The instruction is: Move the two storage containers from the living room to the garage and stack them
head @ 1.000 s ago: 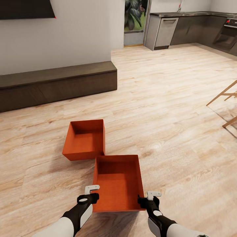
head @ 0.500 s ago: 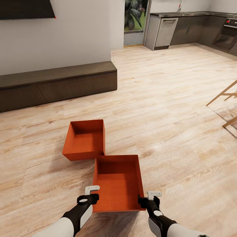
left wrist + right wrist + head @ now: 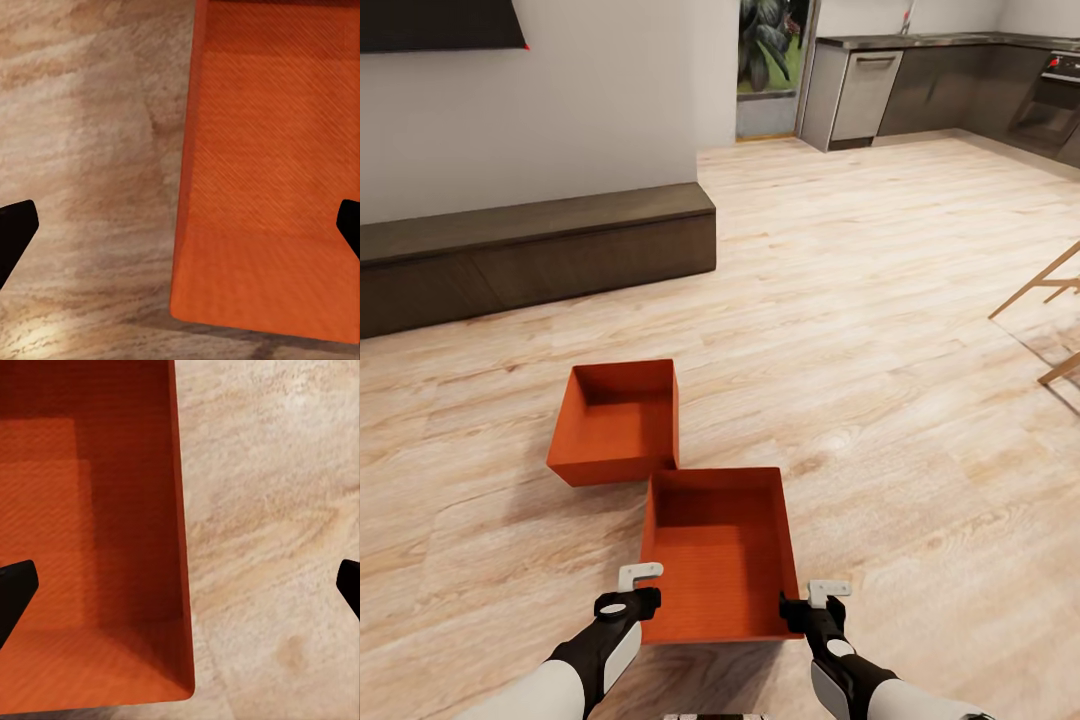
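Two orange-red storage containers lie on the living room's light wood planks. The far container (image 3: 618, 422) touches the near container (image 3: 720, 555) at a corner. My left gripper (image 3: 642, 590) is open and straddles the near container's left wall (image 3: 187, 187), with one black fingertip (image 3: 15, 234) over the floor and the other over the bin. My right gripper (image 3: 810, 600) is open in the same way across the right wall (image 3: 180, 540), one fingertip (image 3: 15, 589) over the bin's inside. Neither pair of fingers touches the walls.
A long low dark-brown cabinet (image 3: 530, 255) runs along the white wall at the left, under a black TV (image 3: 440, 25). Kitchen units (image 3: 950, 80) stand at the far right, beside a doorway with plants (image 3: 768, 60). Wooden chair legs (image 3: 1050, 300) show at the right edge.
The whole picture has shifted a few pixels, so the camera has moved a little. The grippers and both containers stand as before.
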Controlling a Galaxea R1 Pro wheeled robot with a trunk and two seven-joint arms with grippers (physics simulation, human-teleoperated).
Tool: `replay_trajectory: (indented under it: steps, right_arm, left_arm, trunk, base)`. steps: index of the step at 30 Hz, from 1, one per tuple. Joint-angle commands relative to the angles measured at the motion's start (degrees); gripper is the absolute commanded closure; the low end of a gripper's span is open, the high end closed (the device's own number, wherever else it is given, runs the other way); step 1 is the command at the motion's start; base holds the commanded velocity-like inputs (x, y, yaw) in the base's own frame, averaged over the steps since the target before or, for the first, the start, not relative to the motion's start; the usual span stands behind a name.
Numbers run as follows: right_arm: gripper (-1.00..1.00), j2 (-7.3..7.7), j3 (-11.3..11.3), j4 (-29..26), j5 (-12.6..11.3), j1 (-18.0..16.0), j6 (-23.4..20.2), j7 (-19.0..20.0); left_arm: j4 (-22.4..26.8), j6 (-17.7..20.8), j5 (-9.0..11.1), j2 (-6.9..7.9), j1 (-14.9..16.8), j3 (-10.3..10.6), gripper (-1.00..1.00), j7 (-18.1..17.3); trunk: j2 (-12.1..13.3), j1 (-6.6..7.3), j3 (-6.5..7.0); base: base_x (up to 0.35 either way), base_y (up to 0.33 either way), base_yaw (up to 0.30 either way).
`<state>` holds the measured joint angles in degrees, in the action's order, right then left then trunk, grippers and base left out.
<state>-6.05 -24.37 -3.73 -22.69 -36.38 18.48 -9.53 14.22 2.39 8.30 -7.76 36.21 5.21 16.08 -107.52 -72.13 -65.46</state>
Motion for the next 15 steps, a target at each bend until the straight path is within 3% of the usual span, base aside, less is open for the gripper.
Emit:
replay_trajectory:
  steps: [1, 15]
  right_arm:
    - [-1.0, -0.01, -0.5, 0.0, -0.4, 0.0, 0.2, -0.2]
    - [-1.0, -0.29, -0.5, 0.0, -0.8, 0.0, 0.3, -0.6]
  left_arm:
    - [0.1, 0.3, 0.6, 0.03, 0.0, 0.5, -1.0, 0.4]
    - [0.2, 0.3, 0.6, 0.03, 0.0, 0.5, -1.0, 0.4]
  trunk:
    - [-0.4, -0.22, -0.22]
    - [-6.0, -3.29, -2.73]
  base:
    - [0.0, 0.0, 0.0]
    - [0.0, 0.0, 0.0]
